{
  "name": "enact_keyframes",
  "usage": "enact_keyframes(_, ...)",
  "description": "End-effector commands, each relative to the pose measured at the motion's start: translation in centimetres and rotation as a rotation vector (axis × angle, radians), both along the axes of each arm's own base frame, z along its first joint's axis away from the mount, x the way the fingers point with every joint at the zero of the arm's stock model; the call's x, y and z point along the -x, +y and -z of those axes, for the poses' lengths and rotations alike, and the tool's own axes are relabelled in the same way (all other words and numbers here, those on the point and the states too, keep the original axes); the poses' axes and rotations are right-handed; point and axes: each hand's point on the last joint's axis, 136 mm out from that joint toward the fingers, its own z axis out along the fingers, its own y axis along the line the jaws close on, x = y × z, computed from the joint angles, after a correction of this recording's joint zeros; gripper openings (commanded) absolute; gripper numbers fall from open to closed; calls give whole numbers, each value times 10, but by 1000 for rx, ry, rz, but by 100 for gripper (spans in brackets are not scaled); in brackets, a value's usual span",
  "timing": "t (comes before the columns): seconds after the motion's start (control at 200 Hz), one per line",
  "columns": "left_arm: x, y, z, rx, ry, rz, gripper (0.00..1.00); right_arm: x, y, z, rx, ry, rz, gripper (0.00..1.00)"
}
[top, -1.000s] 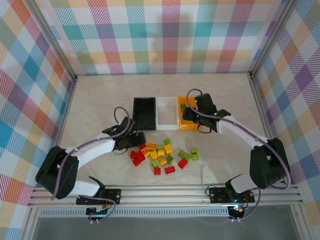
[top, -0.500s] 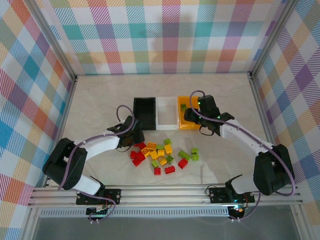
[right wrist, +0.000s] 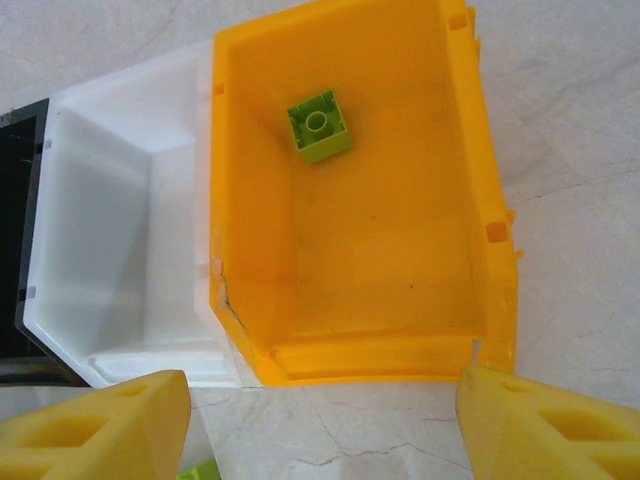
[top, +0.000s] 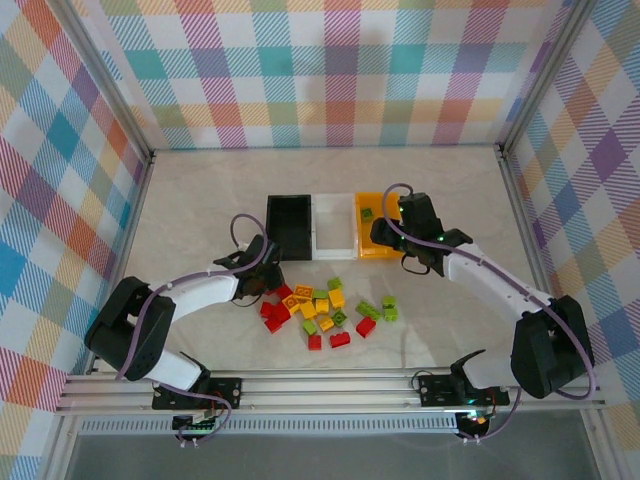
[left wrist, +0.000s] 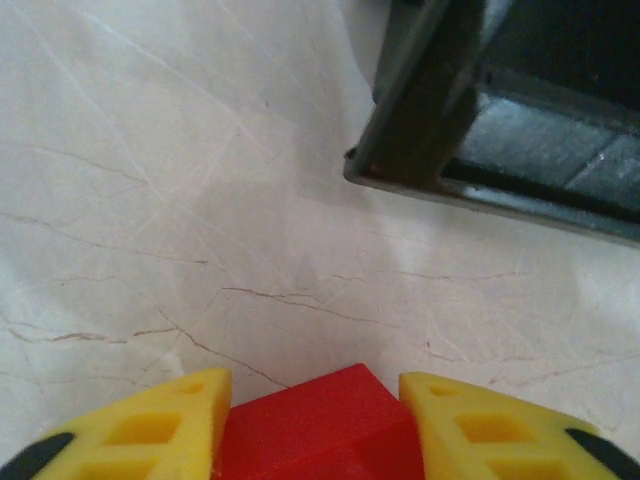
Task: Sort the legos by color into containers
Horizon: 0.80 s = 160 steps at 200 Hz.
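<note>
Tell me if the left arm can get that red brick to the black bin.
Likely yes: the left hand grips the red brick just short of the black bin, with bare table between and the bin's top open.

Bright, even light, faint shadows. The black bin (left wrist: 430, 120) is blurred in the left wrist view, sheen inside.

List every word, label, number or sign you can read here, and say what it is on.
There is no text that can be read.
The black bin, white bin and orange bin: no labels.
The lime brick in the orange bin: any marking on its stud is too blurred to read.
The red brick in the left gripper: plain face.
</note>
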Motion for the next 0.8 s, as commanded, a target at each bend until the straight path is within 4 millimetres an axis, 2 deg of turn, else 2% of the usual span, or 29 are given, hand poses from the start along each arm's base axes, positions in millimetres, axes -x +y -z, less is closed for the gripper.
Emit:
enact_keyframes(0.0, 8, 8, -6, -18, -7, -12, 31, 3, -3, -7, -5, -25, 19, 71)
enact_keyframes(0.065, 11, 11, -18, -17, -20, -13, 31, 3, -3, -10, -9, -30, 19, 71)
enact_keyframes(0.185, 5, 12, -59, 7, -101, -8, 30, 8, -6, -10, -17, -33, 23, 71)
enact_keyframes(0.27, -10, 10, -93, 8, -162, -5, 30, 12, -6, -8, -26, -32, 18, 71)
enact_keyframes(0.355, -32, 8, -111, -3, -185, -9, 30, 15, -7, -2, -23, -20, 16, 71)
enact_keyframes(0.435, -57, 3, -116, -8, -188, -15, 30, 19, -8, 3, -20, -7, 18, 71)
enact_keyframes(0.6, -104, -11, -108, -68, -173, -14, 30, 27, -10, 11, -25, 14, 14, 71)
enact_keyframes(0.795, -138, -18, -91, -125, -137, -26, 34, 46, -8, 16, -65, 42, -16, 71)
